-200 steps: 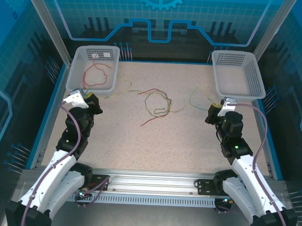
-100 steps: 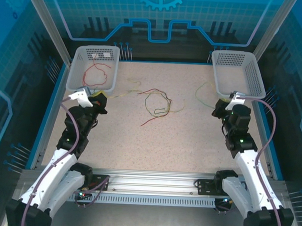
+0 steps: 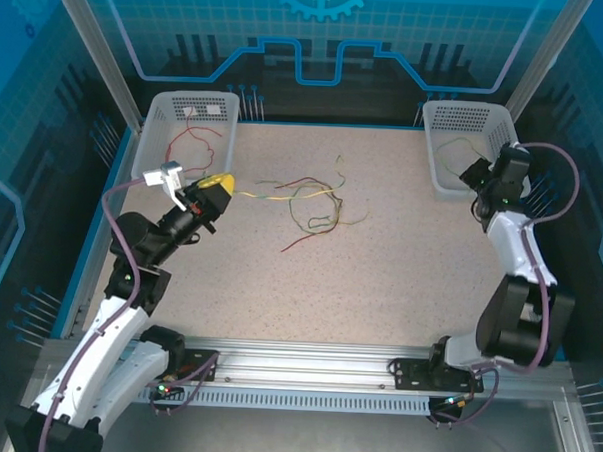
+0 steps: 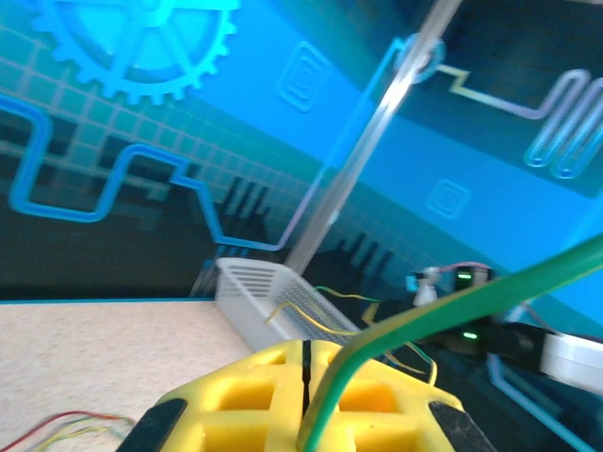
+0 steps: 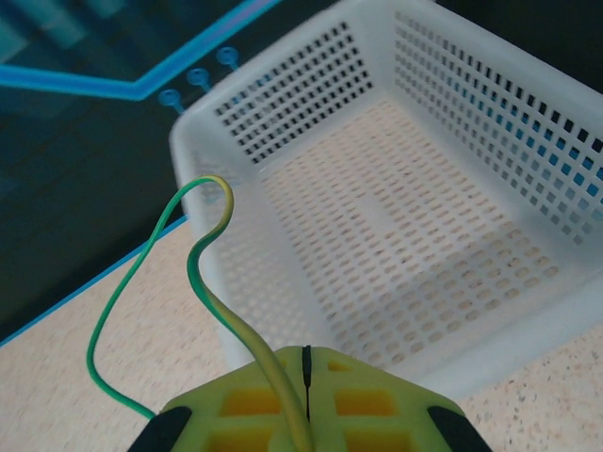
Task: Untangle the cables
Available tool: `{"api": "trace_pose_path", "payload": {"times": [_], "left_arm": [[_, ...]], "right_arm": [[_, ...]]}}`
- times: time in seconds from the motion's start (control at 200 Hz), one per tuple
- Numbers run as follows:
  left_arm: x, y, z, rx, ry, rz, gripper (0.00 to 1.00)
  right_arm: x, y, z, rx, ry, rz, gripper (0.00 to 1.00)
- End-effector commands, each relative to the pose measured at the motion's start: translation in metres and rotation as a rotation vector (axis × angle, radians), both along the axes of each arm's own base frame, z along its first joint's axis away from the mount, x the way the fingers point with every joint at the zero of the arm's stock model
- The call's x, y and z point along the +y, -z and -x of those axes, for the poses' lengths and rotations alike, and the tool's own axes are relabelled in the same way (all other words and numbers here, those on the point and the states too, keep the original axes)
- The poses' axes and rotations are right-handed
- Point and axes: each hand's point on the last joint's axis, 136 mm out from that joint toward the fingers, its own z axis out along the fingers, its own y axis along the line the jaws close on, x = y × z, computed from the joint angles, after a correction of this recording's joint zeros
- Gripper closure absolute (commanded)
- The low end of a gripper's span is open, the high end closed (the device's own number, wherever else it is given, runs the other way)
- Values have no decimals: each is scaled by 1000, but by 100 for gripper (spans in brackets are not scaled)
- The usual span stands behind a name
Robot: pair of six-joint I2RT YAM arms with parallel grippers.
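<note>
A loose tangle of red and yellow-green cables (image 3: 313, 201) lies mid-table. My left gripper (image 3: 215, 185) sits just left of it, near the left basket's corner. Its yellow jaws (image 4: 304, 363) are shut on a green cable (image 4: 424, 315), whose far run leads to the tangle. My right gripper (image 3: 476, 176) hangs at the right basket (image 3: 446, 177), shut (image 5: 305, 367) on a yellow-green cable (image 5: 212, 282) that loops up before the basket's rim (image 5: 203, 160). That cable (image 3: 455, 148) droops into the basket. A red cable (image 3: 190, 146) lies in the left basket (image 3: 149, 154).
The white baskets stand at the two far corners of the speckled table (image 3: 359, 279). A blue rim and patterned walls enclose the table. The right arm (image 3: 515, 255) runs along the right edge. The left arm (image 3: 129, 279) crosses the near left part.
The right arm has swung back and to the right, carrying its yellow-green cable from the table to the right basket. The left gripper moved right, bringing its cable over the tangle.
</note>
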Motion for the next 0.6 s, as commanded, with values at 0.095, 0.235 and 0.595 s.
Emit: {"api": "trace_pose_path", "payload": {"times": [0.095, 0.235, 0.595], "left_arm": [[-17, -8, 28, -59, 150, 36, 100], [-21, -6, 30, -59, 167, 39, 100], [-30, -6, 29, -60, 187, 22, 100]], "right_arm": [[-46, 24, -42, 36, 125, -27, 100], [-61, 42, -72, 39, 151, -31, 100], [-77, 81, -123, 43, 204, -105, 88]]}}
